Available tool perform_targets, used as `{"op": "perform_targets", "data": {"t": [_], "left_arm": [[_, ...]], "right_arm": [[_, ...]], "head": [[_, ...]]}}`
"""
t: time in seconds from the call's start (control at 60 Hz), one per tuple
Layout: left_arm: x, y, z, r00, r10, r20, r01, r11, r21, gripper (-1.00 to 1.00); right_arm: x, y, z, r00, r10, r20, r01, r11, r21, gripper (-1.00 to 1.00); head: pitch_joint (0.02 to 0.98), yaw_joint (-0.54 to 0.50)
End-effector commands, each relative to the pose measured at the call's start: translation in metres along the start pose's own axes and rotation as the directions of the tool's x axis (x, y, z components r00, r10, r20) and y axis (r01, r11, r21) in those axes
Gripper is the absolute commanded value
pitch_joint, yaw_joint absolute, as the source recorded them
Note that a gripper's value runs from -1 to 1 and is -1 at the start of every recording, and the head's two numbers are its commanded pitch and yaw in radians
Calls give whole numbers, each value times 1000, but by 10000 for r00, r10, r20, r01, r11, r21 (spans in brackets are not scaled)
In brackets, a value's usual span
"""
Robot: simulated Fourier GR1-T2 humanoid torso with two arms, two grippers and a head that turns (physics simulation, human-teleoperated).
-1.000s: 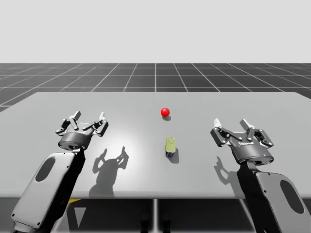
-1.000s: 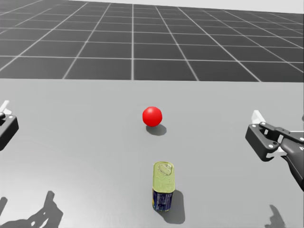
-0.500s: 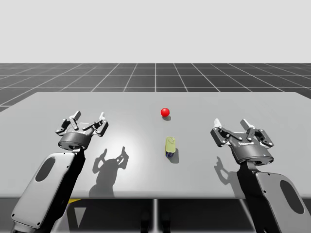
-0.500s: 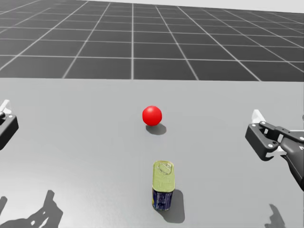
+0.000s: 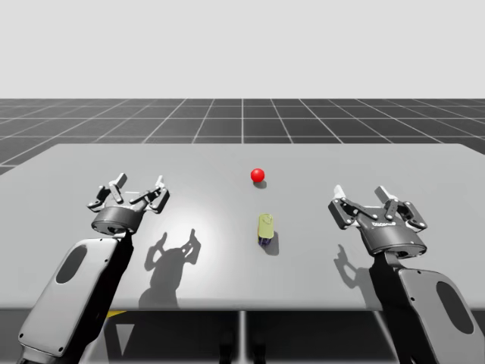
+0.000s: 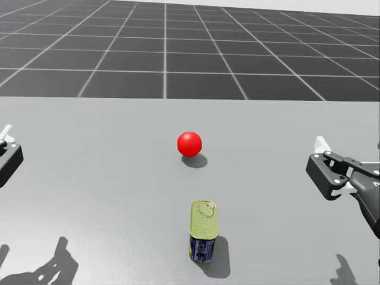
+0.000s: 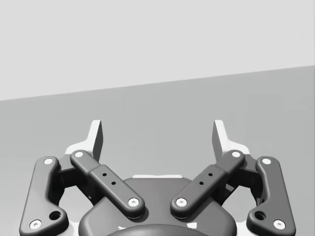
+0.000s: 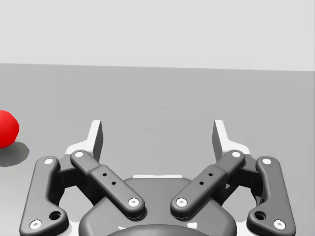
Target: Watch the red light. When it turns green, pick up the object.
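A red ball-shaped light [image 5: 258, 176] [image 6: 189, 144] rests on the grey table [image 5: 212, 163], a little beyond the middle. Nearer to me stands a small flat tin [image 5: 265, 227] [image 6: 203, 230] with a yellow-green lid and dark blue sides. My left gripper [image 5: 138, 186] [image 7: 157, 135] hovers open at the table's left, well away from the tin. My right gripper [image 5: 364, 196] [image 8: 157, 135] hovers open at the right, also apart from the tin. In the right wrist view the red light [image 8: 7, 129] lies ahead and off to one side of the fingers.
The table's front edge [image 5: 242, 309] runs beneath my arms. A dark gridded floor [image 5: 242, 121] lies beyond the far edge. Bare grey tabletop lies between each gripper and the tin.
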Motion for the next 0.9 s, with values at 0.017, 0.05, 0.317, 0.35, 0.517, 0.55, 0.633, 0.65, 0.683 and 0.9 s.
{"op": "perform_targets", "data": {"t": [0.017,0.05,0.317,0.35,0.517,0.55,0.633,0.65,0.683,0.9], "left_arm": [[0,0,0,10000,-3,-1,3,10000,-2,-1000],[0,0,0,10000,-3,-1,3,10000,-2,-1000],[0,0,0,10000,-3,-1,3,10000,-2,-1000],[0,0,0,10000,-3,-1,3,10000,-2,-1000],[0,0,0,10000,-3,-1,3,10000,-2,-1000],[0,0,0,10000,-3,-1,3,10000,-2,-1000],[0,0,0,10000,-5,-41,5,10000,-49,-1000],[0,0,0,10000,2,-48,-2,10000,-52,-1000],[0,0,0,10000,17,-64,-18,10000,-71,-1000],[0,0,0,10000,23,-70,-24,10000,-88,-1000]], "right_arm": [[0,0,0,10000,-2,-4,2,10000,-2,-1000],[0,0,0,10000,-3,-4,3,10000,-3,-1000],[0,0,0,10000,17,-5,-17,10000,-13,-1000],[0,0,0,10000,19,-1,-19,10000,-14,-1000],[0,0,0,10000,30,4,-30,10000,-16,-1000],[0,0,0,10000,35,1,-35,10000,-17,-1000],[0,0,0,10000,39,6,-39,10000,-20,-1000],[0,0,0,10000,40,7,-40,10000,-21,-1000],[0,0,0,10000,40,7,-40,10000,-25,-1000],[0,0,0,10000,43,17,-43,10000,-33,-1000]], "head": [[596,-90],[595,-90],[595,-90],[595,-90],[593,-91],[593,-91],[594,-90],[594,-91],[594,-90],[636,-93]]}}
